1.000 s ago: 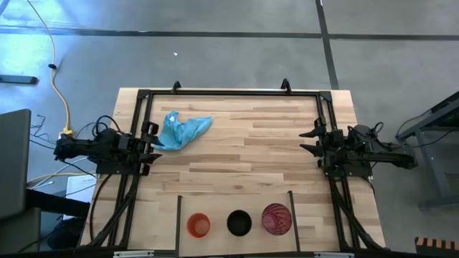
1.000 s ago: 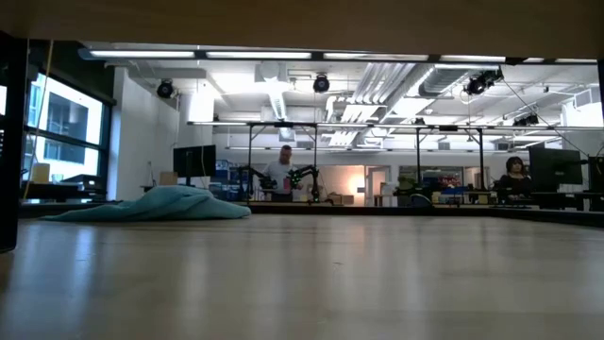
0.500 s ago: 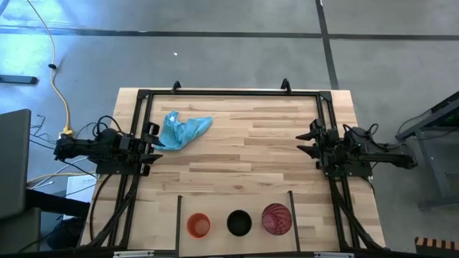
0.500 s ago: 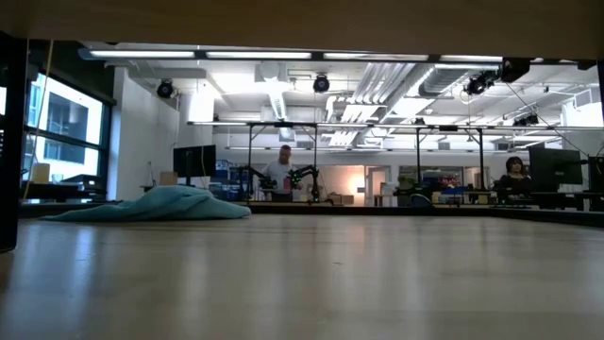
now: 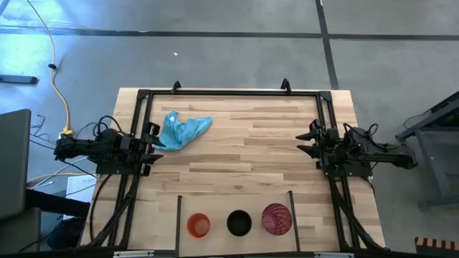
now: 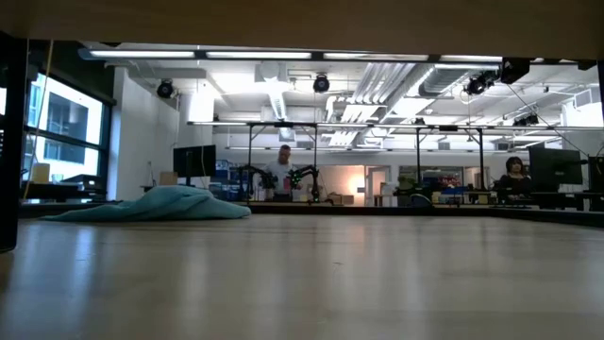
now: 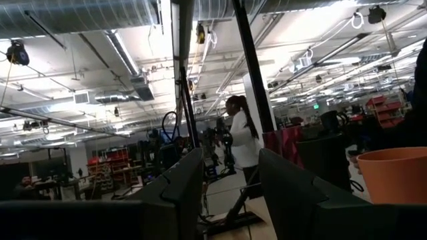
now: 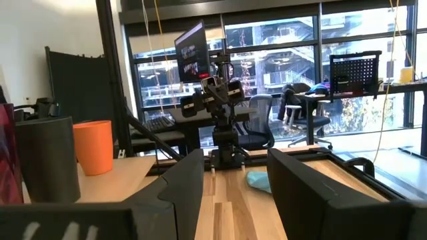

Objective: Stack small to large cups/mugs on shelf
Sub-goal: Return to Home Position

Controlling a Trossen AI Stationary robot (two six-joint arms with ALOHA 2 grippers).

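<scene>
Three cups stand upright in a row, apart from each other, on the shelf (image 5: 215, 204), a plank section at the table's near edge between two thin black bars. They are the small orange cup (image 5: 199, 225), the black cup (image 5: 239, 223) and the larger red-pink cup (image 5: 276, 218). My left gripper (image 5: 154, 147) hovers open at the table's left edge, far from the cups. My right gripper (image 5: 307, 142) hovers open at the right edge. The right wrist view shows the orange cup (image 8: 93, 147) and black cup (image 8: 47, 160) beyond my right gripper (image 8: 233, 187). The orange cup (image 7: 393, 175) shows past my left gripper (image 7: 230, 193).
A crumpled light-blue cloth (image 5: 183, 130) lies on the table's far left, just beside my left gripper; it also shows in the low view as the cloth (image 6: 160, 203). A black frame (image 5: 229, 93) runs along the table's far and side edges. People stand in the room beyond.
My right gripper has tipped a little downward during the first half second, then kept still. Its fingers stay as far apart as before. The cups and the cloth have not moved.
</scene>
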